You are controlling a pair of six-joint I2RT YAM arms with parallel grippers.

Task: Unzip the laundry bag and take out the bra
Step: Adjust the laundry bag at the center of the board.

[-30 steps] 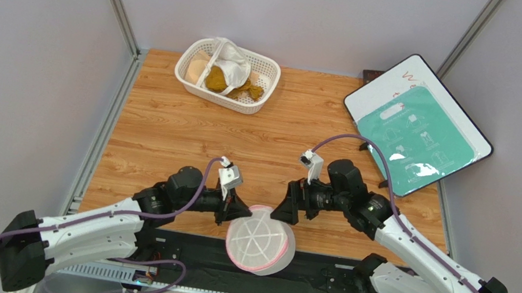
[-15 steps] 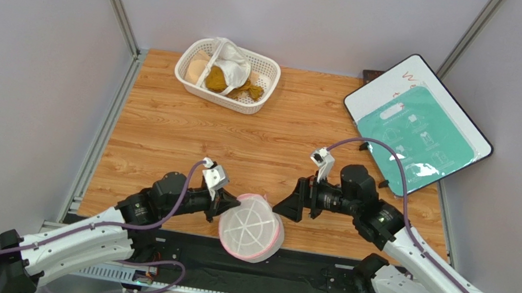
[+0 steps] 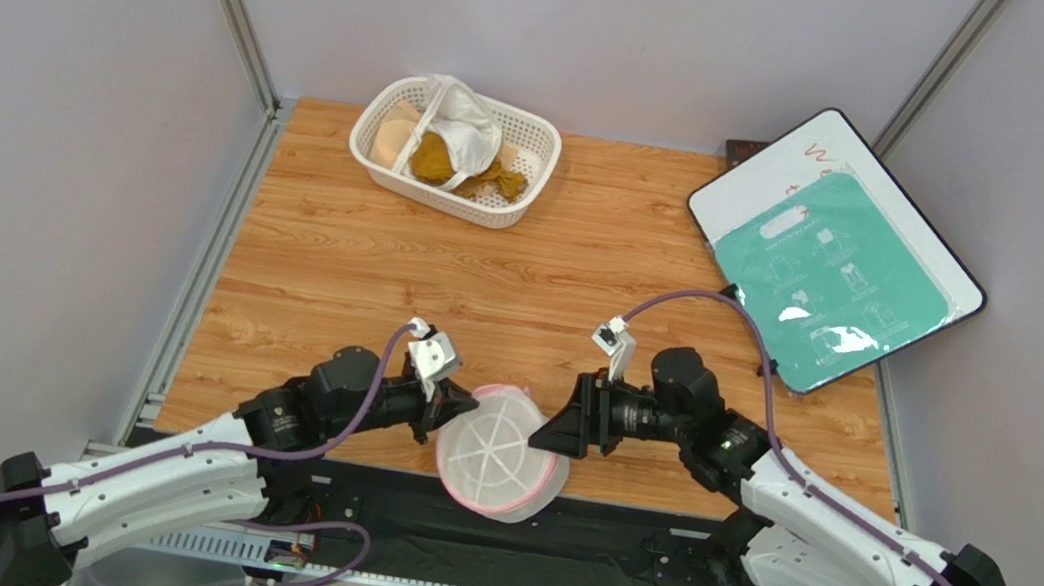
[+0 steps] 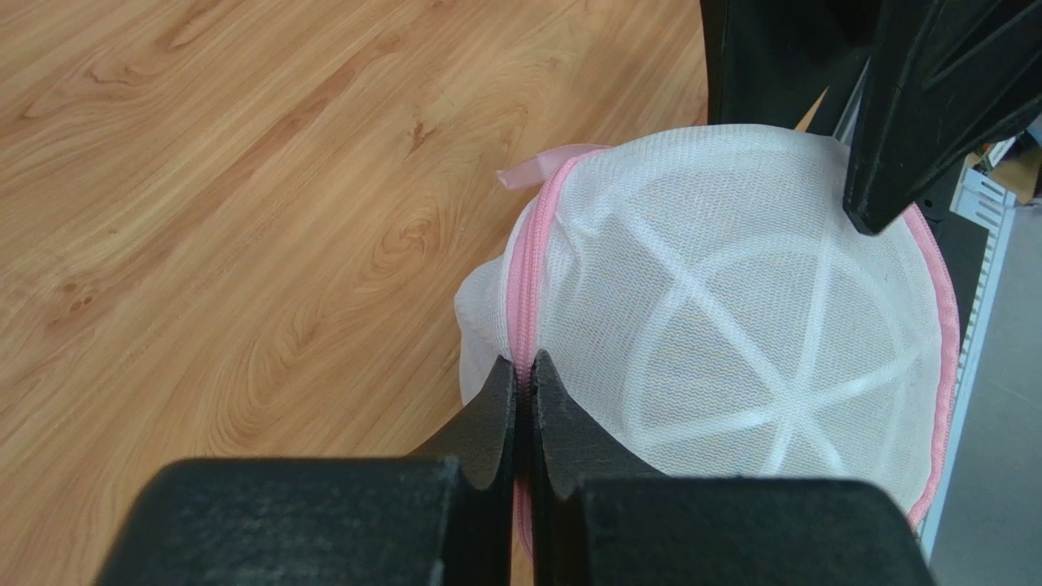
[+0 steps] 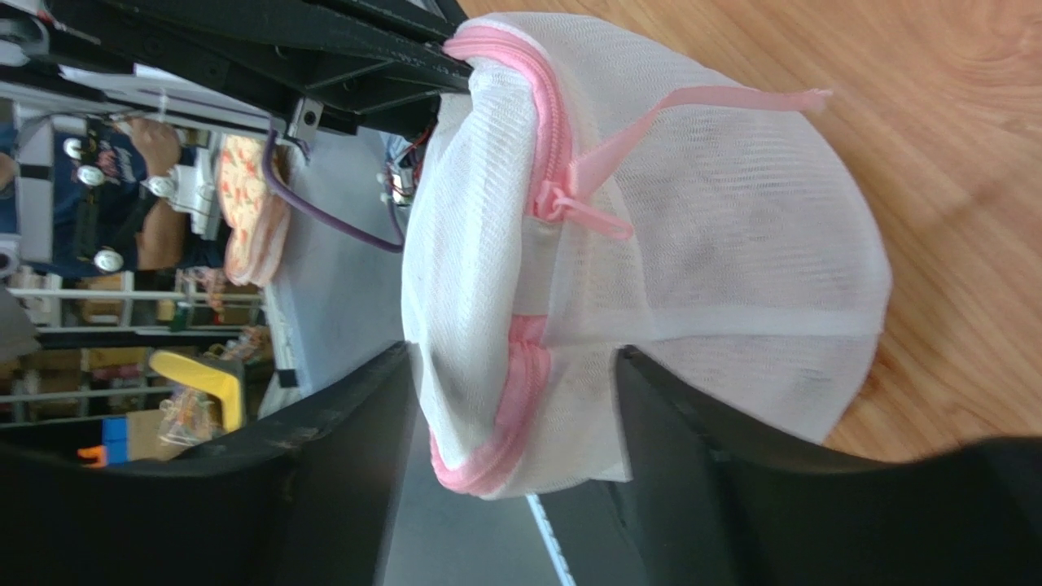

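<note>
The laundry bag (image 3: 504, 453), a round white mesh pouch with pink zipper trim, lies at the table's near edge between both arms. My left gripper (image 3: 456, 413) is shut on the pink trim at the bag's left rim (image 4: 528, 366). My right gripper (image 3: 556, 431) stands open at the bag's right side. Its fingers (image 5: 355, 415) straddle the rim, and the mesh brushes both of them. The zipper pull (image 5: 565, 202) with its pink ribbon (image 5: 722, 104) hangs just beyond the right gripper (image 5: 514, 360). The zipper looks shut. The bra is hidden.
A white lattice basket (image 3: 540, 132) at the back left holds a mustard cloth (image 3: 434, 158) and a white cloth (image 3: 468, 132). A white board with a teal sheet (image 3: 837, 252) leans at the back right. A black rail (image 3: 631, 550) runs below the table's near edge.
The left arm drew the bag a little to the left and farther back. The right gripper came in over the bag's right rim, and its jaws narrowed.
</note>
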